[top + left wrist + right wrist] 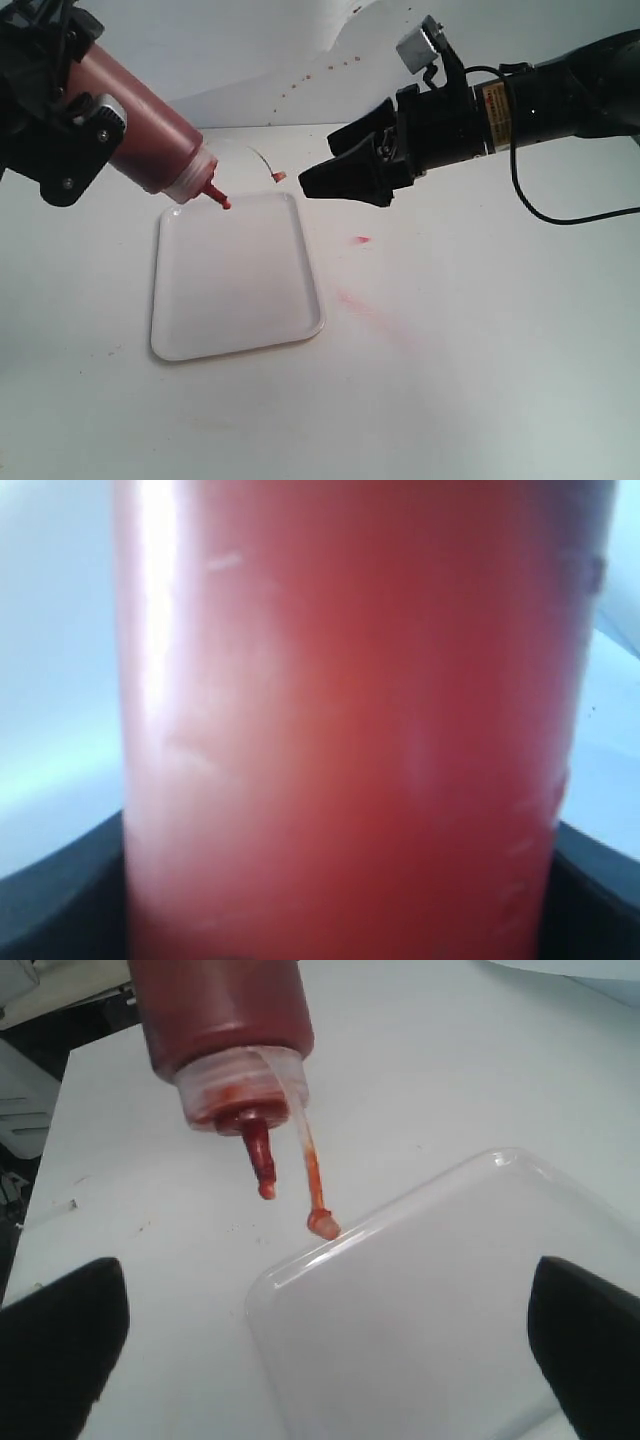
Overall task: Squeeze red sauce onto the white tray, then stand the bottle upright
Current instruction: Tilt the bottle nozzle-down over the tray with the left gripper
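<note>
White bench (480, 380), two pinkish smears (355, 300) right of its middle. Left end effector (75, 100) clamped round one bottle (140, 130), tilted nozzle (217, 194) down above the far rim of one white tray (235, 280), which lies flat left of bench middle. Bottle translucent, dark with red sauce (150, 150), pale cap, stained nozzle, tethered tip cap (279, 177) dangling. Right end effector (322, 163) spread wide, holding nothing, near that tip cap.
</note>
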You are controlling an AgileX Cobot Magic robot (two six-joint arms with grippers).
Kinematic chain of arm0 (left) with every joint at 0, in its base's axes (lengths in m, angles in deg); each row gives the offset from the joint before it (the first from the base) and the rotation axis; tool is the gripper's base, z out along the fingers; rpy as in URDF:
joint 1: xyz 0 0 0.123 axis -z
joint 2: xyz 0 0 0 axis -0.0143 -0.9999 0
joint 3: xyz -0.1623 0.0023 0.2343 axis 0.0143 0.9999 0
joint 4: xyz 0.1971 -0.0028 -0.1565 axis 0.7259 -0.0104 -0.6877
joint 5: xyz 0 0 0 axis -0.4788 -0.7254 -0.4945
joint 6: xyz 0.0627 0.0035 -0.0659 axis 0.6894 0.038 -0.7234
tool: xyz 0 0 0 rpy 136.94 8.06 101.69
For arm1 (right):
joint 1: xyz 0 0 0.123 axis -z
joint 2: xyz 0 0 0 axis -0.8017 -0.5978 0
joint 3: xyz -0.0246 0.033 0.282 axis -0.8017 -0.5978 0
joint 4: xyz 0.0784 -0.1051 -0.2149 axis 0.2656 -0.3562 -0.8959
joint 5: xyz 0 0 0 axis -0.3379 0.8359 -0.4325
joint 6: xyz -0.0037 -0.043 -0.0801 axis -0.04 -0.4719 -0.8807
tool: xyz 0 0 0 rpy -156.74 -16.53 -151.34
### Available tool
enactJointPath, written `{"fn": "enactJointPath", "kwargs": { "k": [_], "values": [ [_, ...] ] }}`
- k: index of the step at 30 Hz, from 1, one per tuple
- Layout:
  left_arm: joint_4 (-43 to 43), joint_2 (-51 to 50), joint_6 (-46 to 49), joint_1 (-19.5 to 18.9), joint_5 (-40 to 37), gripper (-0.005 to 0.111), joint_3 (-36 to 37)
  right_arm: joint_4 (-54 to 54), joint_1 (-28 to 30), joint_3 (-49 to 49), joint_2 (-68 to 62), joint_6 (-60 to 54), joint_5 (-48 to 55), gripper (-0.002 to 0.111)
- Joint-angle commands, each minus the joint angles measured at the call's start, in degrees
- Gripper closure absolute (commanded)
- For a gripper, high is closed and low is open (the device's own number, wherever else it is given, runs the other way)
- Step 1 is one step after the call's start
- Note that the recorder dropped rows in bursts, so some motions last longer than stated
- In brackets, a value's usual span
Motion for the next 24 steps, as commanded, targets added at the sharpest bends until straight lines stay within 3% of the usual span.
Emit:
{"fn": "enactJointPath", "kwargs": {
  "k": [1, 4, 12, 15, 18, 24],
  "values": [
    [0.07, 0.77, 5.73, 0.35, -1.45, 0.107, -0.82, 3.71, -0.07, -0.36, 0.33, -0.17, -2.73, 0.003],
    [0.07, 0.77, 12.38, 0.35, -1.45, 0.107, -0.82, 4.51, -1.81, -0.36, 0.33, -3.64, -1.86, 0.003],
    [0.07, 0.77, 14.09, 0.35, 1.22, 0.107, -0.82, 9.85, -12.96, -0.25, 0.33, -16.98, 16.99, 0.003],
    [0.07, 0.77, 16.65, 0.35, 1.85, 0.107, -0.82, 13.56, -16.14, -0.25, 0.33, -18.38, 19.49, 0.003],
    [0.07, 0.17, 16.78, 0.35, 2.57, 0.107, -1.4, 22.59, -17.97, -0.25, 0.33, -20.76, 20.08, 0.003],
    [0.07, -4.02, 16.78, 2.32, 0.4, 0.107, -5.46, 24.28, -18.78, -0.01, 0.23, -25.04, 27.87, 0.003]
  ]
}}
